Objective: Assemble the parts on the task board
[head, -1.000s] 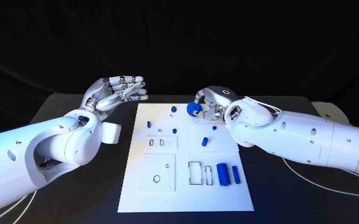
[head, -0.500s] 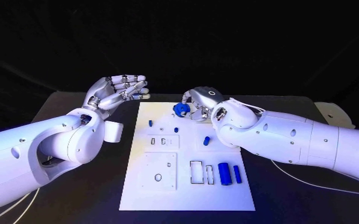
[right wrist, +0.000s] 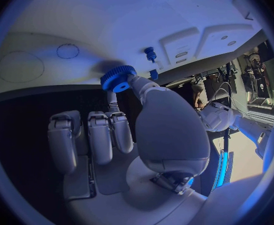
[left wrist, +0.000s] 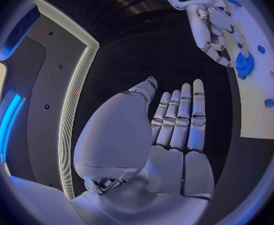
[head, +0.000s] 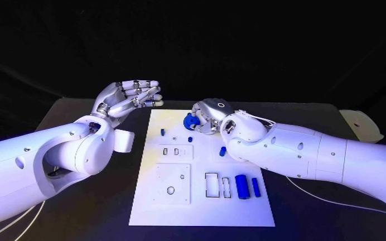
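A small blue toothed plastic gear (head: pixel 191 121), pinched by the right robot hand (head: pixel 211 116) at the white task board's (head: pixel 201 207) twelve o'clock end, should be lowered level onto its peg, while the left robot hand (head: pixel 125 99) is held open, empty.

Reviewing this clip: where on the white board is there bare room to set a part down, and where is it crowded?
The near strip of the white task board, below the square inset plate and two blue cylinders lying on their sides, is bare. The far end is crowded: the right hand holds a blue toothed wheel over small blue pegs. The left hand hangs open beside the board.
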Robot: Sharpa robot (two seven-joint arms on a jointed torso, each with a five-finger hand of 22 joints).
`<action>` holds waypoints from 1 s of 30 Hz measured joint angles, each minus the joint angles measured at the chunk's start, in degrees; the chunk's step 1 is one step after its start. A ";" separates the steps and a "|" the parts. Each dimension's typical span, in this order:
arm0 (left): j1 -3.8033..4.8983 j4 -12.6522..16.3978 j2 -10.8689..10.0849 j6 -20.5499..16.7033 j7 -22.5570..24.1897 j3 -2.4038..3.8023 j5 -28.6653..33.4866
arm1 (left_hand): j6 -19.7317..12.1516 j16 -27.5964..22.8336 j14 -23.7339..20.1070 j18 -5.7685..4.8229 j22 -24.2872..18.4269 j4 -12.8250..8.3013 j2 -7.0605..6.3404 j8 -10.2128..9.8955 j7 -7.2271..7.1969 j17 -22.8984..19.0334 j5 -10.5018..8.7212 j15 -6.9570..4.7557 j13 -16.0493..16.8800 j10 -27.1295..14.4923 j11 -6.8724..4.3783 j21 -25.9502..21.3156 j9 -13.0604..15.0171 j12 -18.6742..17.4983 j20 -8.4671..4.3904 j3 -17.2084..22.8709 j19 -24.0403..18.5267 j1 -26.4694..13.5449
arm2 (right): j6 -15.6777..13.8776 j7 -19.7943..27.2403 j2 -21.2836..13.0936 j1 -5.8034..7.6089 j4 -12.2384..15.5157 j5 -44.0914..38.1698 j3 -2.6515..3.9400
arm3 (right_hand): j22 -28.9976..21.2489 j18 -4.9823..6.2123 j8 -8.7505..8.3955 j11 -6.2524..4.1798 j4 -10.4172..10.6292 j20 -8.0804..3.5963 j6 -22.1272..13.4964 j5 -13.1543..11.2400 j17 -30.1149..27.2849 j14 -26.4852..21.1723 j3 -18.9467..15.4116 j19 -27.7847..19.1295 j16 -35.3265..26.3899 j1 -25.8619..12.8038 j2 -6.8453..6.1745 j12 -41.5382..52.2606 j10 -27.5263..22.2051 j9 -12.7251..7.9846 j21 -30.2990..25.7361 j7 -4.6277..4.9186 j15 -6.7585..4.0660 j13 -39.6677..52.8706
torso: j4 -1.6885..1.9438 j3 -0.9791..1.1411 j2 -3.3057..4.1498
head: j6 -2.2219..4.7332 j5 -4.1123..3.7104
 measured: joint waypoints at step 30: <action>0.01 0.08 -0.07 0.07 -0.11 0.01 0.00 | 0.00 -0.22 0.00 0.00 -0.12 -0.16 0.24 0.00 0.00 0.19 0.00 0.00 0.00 0.00 0.00 0.00 -0.06 0.00 0.00 0.16 0.00 -0.24 | -0.04 0.79 3.41 -0.67 -3.12 0.60 -0.06 | -0.02 0.00 -3.20 0.42 1.29 0.14 -1.85 -3.17 -0.01 -0.22 -0.64 -0.13 0.00 -3.04 -1.03 -0.61 -0.01 -0.76 0.00 1.23 0.22 -0.02 | -0.14 0.06 -0.05 | -0.07 -0.03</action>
